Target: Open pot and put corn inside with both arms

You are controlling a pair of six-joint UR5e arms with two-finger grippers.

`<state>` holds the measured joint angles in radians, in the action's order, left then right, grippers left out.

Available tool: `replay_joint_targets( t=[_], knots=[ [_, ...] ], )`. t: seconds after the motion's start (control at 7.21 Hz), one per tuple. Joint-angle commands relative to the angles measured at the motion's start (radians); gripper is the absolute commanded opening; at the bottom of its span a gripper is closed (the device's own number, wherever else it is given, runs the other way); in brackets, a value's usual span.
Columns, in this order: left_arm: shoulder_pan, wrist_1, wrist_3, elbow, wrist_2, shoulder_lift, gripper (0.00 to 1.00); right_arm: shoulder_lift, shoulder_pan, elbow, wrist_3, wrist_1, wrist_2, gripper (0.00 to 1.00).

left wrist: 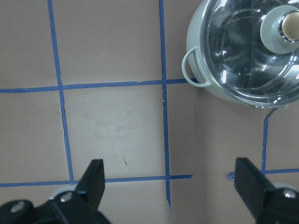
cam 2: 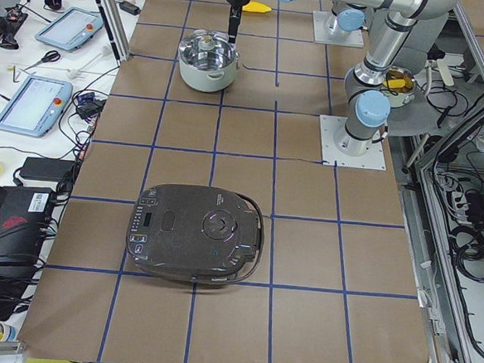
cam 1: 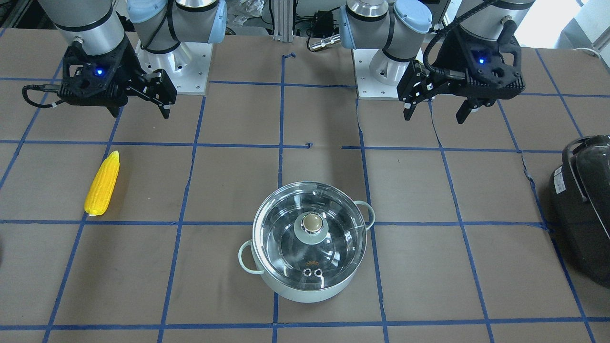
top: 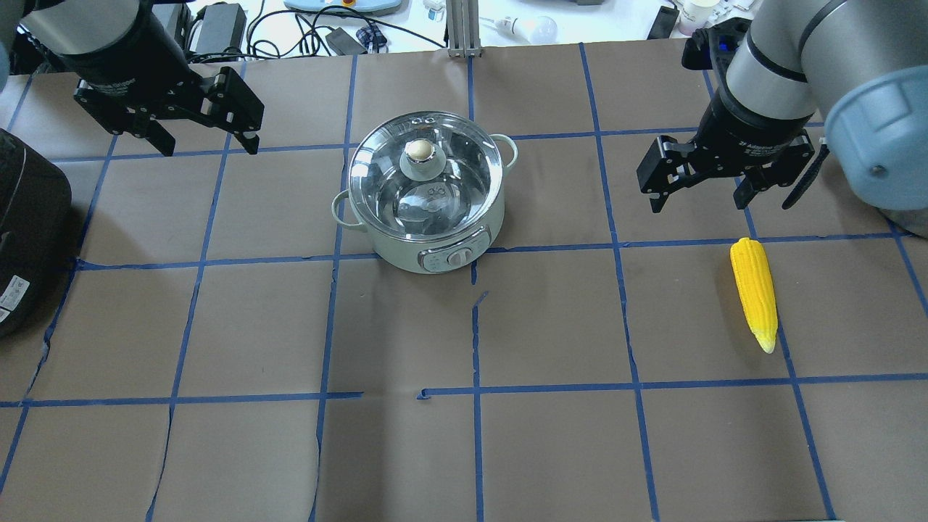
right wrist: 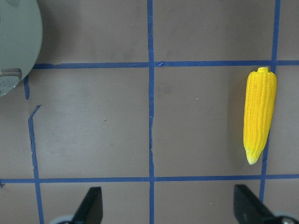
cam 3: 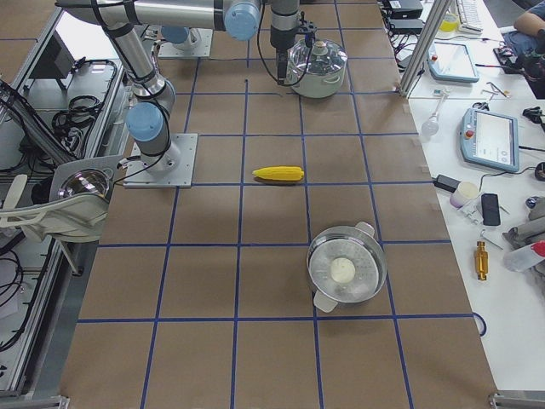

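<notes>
The mint-green pot (top: 424, 192) stands mid-table with its glass lid on and the beige knob (top: 419, 150) upright; it also shows in the front view (cam 1: 307, 247) and the left wrist view (left wrist: 243, 51). The yellow corn (top: 754, 290) lies flat on the paper on the robot's right, and shows in the front view (cam 1: 102, 183) and the right wrist view (right wrist: 259, 114). My left gripper (top: 210, 148) hangs open and empty above the table, left of the pot. My right gripper (top: 697, 205) hangs open and empty, just beyond the corn's blunt end.
A large black appliance (top: 25, 232) sits at the table's left end. A steel pot (cam 3: 345, 271) with something white inside stands beyond the corn at the right end. Blue tape lines grid the brown paper. Cables and tablets lie past the far edge.
</notes>
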<state>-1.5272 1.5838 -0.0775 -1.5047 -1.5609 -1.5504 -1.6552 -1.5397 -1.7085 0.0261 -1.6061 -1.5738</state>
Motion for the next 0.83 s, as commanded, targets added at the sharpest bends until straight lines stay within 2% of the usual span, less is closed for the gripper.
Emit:
replay_joint_targets(
  t=[0.0, 0.69],
  knots=[
    [-0.001, -0.001, 0.002, 0.000, -0.001, -0.004, 1.00, 0.002, 0.000, 0.001, 0.000, -0.002, 0.002, 1.00],
    [-0.001, 0.001, 0.001, 0.003, -0.002, -0.004, 1.00, 0.002, 0.001, -0.005, 0.005, -0.011, 0.000, 1.00]
  ],
)
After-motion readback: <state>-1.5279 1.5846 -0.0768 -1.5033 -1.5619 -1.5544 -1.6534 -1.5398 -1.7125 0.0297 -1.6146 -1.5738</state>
